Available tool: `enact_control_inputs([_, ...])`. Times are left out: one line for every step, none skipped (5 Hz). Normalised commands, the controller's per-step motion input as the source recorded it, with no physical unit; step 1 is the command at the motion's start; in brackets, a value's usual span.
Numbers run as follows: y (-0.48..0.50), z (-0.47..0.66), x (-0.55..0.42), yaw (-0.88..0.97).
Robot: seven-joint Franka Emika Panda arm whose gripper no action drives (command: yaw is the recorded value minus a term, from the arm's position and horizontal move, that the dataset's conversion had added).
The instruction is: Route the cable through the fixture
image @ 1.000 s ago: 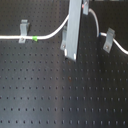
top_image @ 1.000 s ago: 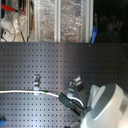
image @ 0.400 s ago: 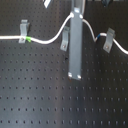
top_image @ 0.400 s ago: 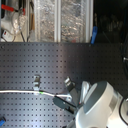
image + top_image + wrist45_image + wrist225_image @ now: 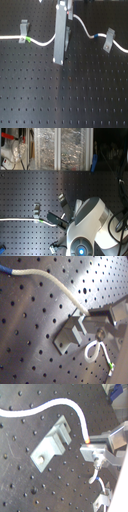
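The white cable point(image 5: 42, 43) runs from the first exterior view's left past a clip point(image 5: 22, 31), shows its green band point(image 5: 29, 40), rises to my gripper point(image 5: 60, 40), then drops past its blue band point(image 5: 93, 36) to another clip point(image 5: 108, 39). The fixture point(image 5: 71, 332), a grey slanted clip, lies right beside my gripper point(image 5: 88, 315), which is shut on the cable point(image 5: 50, 283). In both wrist views the cable point(image 5: 65, 404) runs on through the fingers next to the fixture point(image 5: 50, 445), outside its slot. The second exterior view shows the fixture point(image 5: 62, 203) by the arm.
A black perforated board point(image 5: 75, 95) carries everything. The white robot arm point(image 5: 87, 225) fills the second exterior view's lower right. Clutter and cables stand behind the board point(image 5: 50, 148).
My gripper has shifted toward the first exterior view's left with the cable in it, closing on the middle clip. The cable span to the green band has grown shorter.
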Motion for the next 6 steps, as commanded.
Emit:
enact_control_inputs([-0.336, 0.26, -0.394, 0.0])
enact_control_inputs([-0.017, 0.0, -0.003, 0.0])
enact_control_inputs([0.124, 0.07, -0.016, 0.04])
enact_control_inputs([0.194, 0.49, -0.153, 0.63])
enact_control_inputs([0.0, 0.06, 0.001, 0.0])
enact_control_inputs([0.09, 0.32, -0.265, 0.75])
